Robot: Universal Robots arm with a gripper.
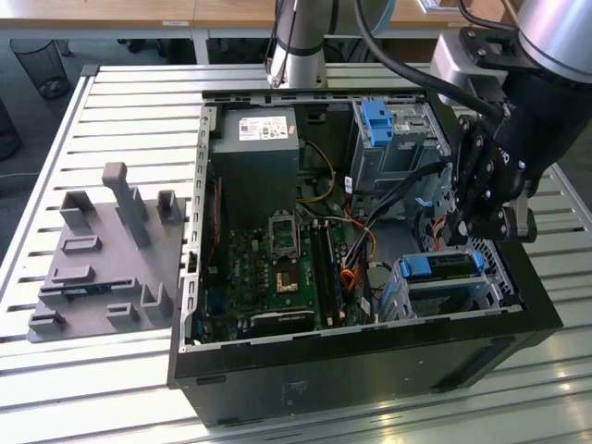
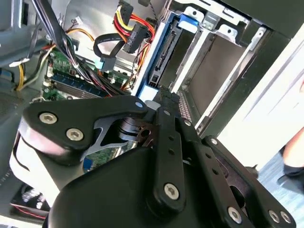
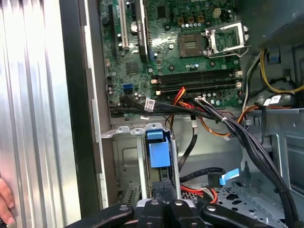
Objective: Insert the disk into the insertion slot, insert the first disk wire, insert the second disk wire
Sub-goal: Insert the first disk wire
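The disk (image 1: 442, 264), silver in a bright blue carrier, stands on edge inside the insertion slot (image 1: 416, 301), the low perforated bay at the case's near corner on the exterior view's right. In both wrist views the disk (image 3: 158, 148) (image 2: 164, 52) shows edge-on between the slot's walls (image 3: 124, 156) (image 2: 213, 61). My gripper (image 1: 462, 231) hangs just above it, fingertips (image 3: 161, 189) pressed together, shut, at the disk's free end; I cannot tell if they touch it. Two loose disk wires lie beside the slot: a black cable with a blue plug (image 3: 230, 175) (image 2: 105, 59) and a black plug on red-yellow leads (image 2: 135, 34).
The open case (image 1: 277, 388) holds the motherboard (image 1: 277, 268), a power supply (image 1: 254, 148) and a taller grey cage with a blue clip (image 1: 377, 125). Cable bundles (image 3: 237, 128) cross beside the slot. A grey fixture board (image 1: 102, 268) lies at the exterior view's left. A hand (image 3: 4, 204) rests outside the case.
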